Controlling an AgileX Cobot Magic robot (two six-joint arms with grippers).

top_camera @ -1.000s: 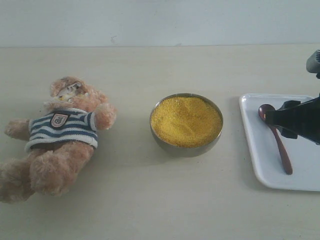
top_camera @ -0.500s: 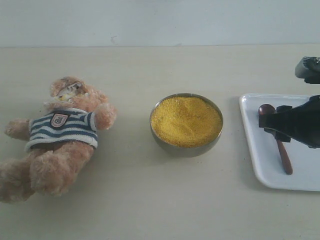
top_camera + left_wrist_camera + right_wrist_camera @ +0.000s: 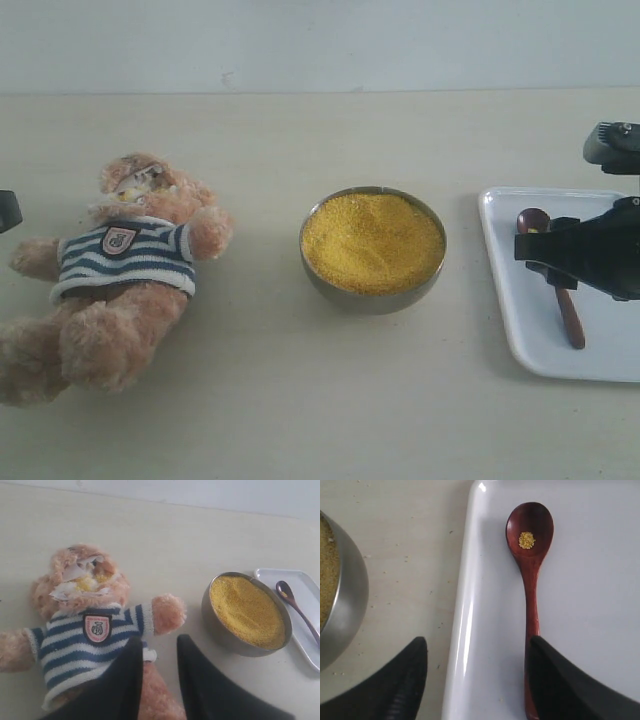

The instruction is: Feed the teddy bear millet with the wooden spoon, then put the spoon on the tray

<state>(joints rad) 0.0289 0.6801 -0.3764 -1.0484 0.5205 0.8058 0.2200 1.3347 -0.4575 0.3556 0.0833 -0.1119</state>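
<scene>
Right wrist view gives us the wooden spoon (image 3: 530,555) most clearly: it lies flat on the tray (image 3: 485,605), bowl side up, with a small heap of millet (image 3: 526,540) in its round part. The handle runs straight toward the right gripper (image 3: 476,645), and its end is hidden behind one dark finger (image 3: 570,680). The jaws of this gripper are spread wide, one finger over the tray and the other over the table beside the tray's rim, and they pinch nothing.

From the exterior view we see the same gripper as a dark body above the tray, covering the middle of the spoon. Beside the tray, apart from it, stands the metal bowl (image 3: 372,295), filled to the top with more yellow millet. Some loose grains lie on the table (image 3: 280,400) between bowl and tray.

Well apart, on the other side of the bowl, the teddy bear (image 3: 125,265) lies on its back in its striped shirt. We see pale flakes and some yellow on its face. The left gripper (image 3: 160,639) hangs to the left of the bear, its jaws a little apart with a narrow gap, gripping nothing.
</scene>
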